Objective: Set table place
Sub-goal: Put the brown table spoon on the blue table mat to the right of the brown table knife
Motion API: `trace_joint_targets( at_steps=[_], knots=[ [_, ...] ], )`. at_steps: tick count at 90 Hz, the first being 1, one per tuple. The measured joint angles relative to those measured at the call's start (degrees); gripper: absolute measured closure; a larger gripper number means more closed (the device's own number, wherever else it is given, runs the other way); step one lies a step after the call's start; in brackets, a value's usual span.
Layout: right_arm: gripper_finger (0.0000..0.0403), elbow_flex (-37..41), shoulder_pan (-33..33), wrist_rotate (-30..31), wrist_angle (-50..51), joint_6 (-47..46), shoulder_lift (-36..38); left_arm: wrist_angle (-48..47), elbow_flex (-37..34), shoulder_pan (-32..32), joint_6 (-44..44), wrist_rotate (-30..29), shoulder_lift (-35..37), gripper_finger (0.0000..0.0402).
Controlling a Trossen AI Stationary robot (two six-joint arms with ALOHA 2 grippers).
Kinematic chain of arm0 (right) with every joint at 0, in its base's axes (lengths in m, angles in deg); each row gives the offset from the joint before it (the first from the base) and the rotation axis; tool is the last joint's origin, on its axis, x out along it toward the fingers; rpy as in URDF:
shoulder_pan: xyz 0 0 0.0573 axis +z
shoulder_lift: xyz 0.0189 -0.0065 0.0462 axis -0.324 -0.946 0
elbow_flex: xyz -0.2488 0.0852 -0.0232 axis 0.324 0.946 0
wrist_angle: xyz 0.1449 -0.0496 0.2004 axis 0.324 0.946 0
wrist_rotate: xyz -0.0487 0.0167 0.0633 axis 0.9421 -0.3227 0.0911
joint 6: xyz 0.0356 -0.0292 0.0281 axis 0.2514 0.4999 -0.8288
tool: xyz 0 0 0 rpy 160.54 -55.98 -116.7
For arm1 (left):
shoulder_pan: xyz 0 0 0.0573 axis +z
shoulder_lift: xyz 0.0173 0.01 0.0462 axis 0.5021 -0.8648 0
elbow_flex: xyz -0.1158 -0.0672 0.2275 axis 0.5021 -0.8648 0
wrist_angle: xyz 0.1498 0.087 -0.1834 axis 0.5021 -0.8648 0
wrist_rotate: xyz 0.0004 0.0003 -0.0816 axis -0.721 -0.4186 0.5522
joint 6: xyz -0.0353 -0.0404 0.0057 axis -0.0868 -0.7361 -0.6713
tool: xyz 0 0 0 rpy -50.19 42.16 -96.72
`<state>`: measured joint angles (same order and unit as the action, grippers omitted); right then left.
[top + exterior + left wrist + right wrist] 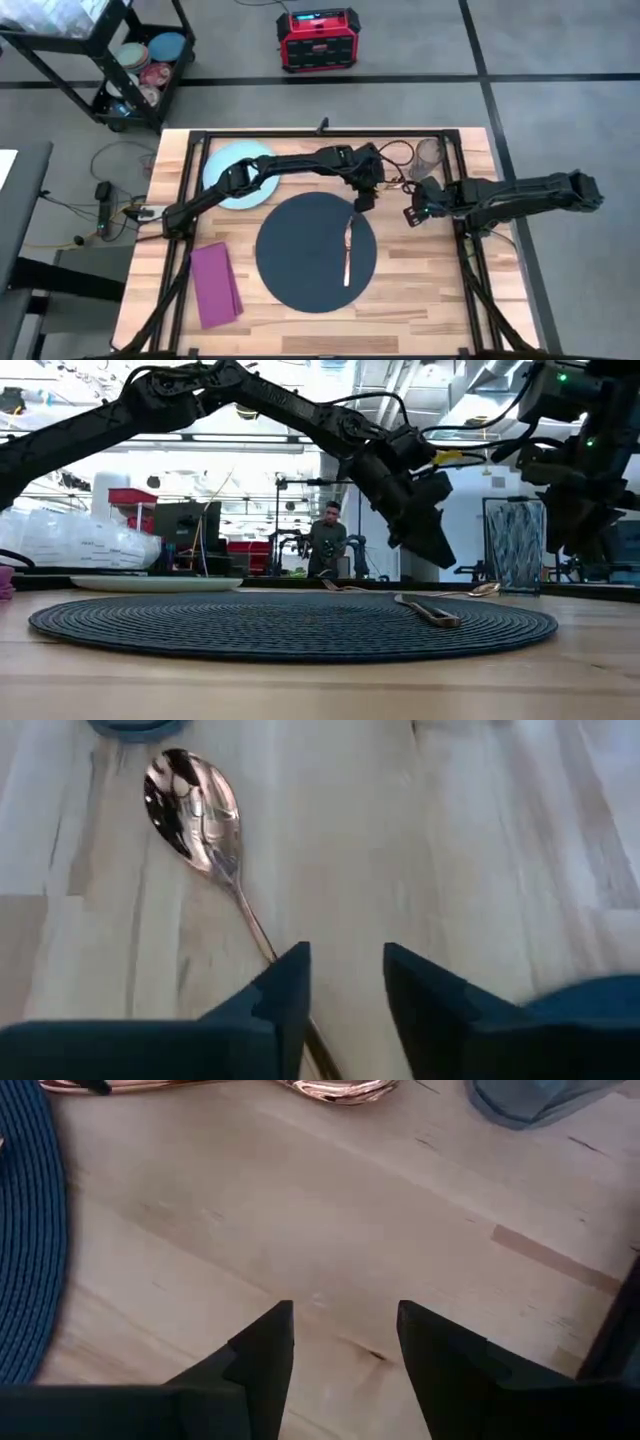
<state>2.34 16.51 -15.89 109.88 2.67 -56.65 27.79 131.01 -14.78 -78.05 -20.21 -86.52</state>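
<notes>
Mat (290,625) foremost — left tool (345,990) parted over spoon (195,815).

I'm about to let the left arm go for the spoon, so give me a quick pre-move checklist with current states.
1. Left gripper open: ok.
2. Copper-coloured spoon lying flat on the light-wood table, ahead of the fingers: ok.
3. Spoon handle between the fingers: not ok, it passes beside one.
4. Right gripper open, holding nothing: ok.
5. Copper knife on the dark round woven mat: ok.
6. Smoky glass tumbler clear of the left arm's path: cannot tell.
</notes>
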Motion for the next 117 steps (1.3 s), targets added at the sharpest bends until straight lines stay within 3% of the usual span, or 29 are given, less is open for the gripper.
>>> trace_joint_targets(
  at_steps=[13, 31, 40, 50, 55, 81, 100, 117],
  knots=[
    [0.0237, 0.0, 0.0, -0.6, 0.1, 0.0, 0.0, 0.0, -0.2, -0.2, 0.1, -4.6, -1.9, 0.0243],
    [0.0237, 0.0, 0.0, -1.0, 0.0, 0.0, 0.0, -1.3, 0.0, 0.0, -2.1, -4.8, -3.0, 0.0243],
    [0.0237, 0.0, 0.0, -1.1, 0.0, -0.1, 0.0, -2.7, 0.0, 0.0, -1.1, -5.1, -2.9, 0.0272],
    [0.0237, 0.0, 0.0, -1.1, -0.1, -0.1, 0.0, -2.9, 0.0, -0.3, 0.5, -7.3, -2.9, 0.0361],
    [0.0237, 0.0, 0.0, -1.1, -0.1, -0.1, 0.0, -3.1, 0.0, -0.3, 0.0, -7.9, -2.9, 0.0385],
    [0.0237, 0.0, 0.0, -1.1, -0.2, -0.1, 0.0, -7.9, 4.7, 0.5, -0.1, -10.6, -2.9, 0.0400],
    [0.0237, -0.7, 0.0, -2.1, 0.3, 0.1, 0.9, -11.4, 4.0, 1.2, -0.4, -13.6, 2.8, 0.0400],
    [0.0237, -5.4, 0.2, -3.3, 5.3, 2.5, 5.2, -17.4, 4.0, 0.6, -7.8, -14.1, 6.5, 0.0400]
  ],
)
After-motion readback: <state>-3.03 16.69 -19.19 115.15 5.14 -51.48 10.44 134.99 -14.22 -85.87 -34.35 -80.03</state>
